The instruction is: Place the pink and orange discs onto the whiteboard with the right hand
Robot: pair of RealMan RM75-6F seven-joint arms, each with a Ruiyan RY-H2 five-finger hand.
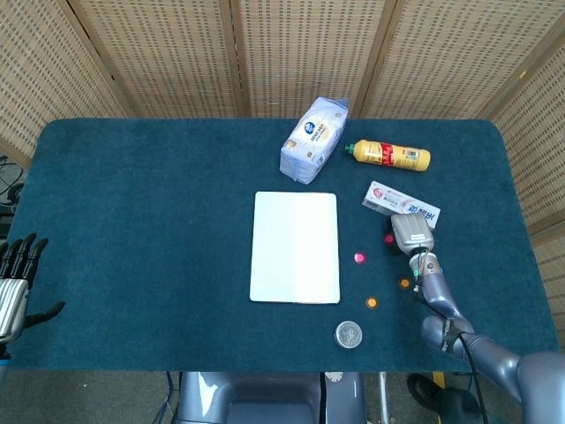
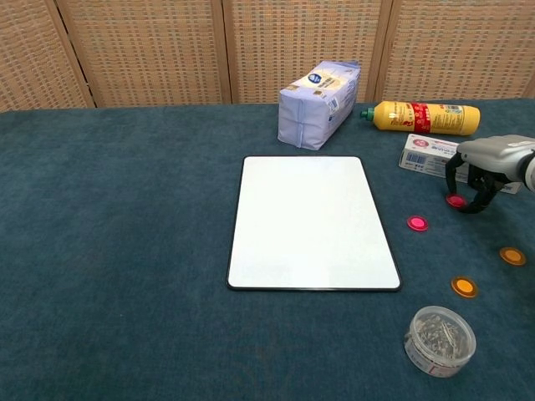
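The left hand [image 1: 16,283] rests off the table's [image 1: 132,221] nine o'clock edge, fingers spread and holding nothing.

The whiteboard [image 2: 311,222] lies at the table's centre with nothing on it, so as far as the views show no disc has been placed; the whole task is left.

From the whiteboard, one pink disc [image 2: 417,223] lies at three o'clock, just beside its edge. An orange disc [image 2: 463,286] lies near its four o'clock corner, with a jar of clips [image 2: 439,340] at five o'clock beyond it. A second pink disc [image 2: 456,200] lies further toward three o'clock, and a second orange disc [image 2: 512,256] sits near the frame's right edge.

The right hand [image 2: 481,171] reaches in from four o'clock, palm down, just in front of the box [image 2: 426,153]. Its fingers curl downward around the farther pink disc, tips on either side of it. Whether they already pinch it I cannot tell; the disc looks to lie flat on the cloth.
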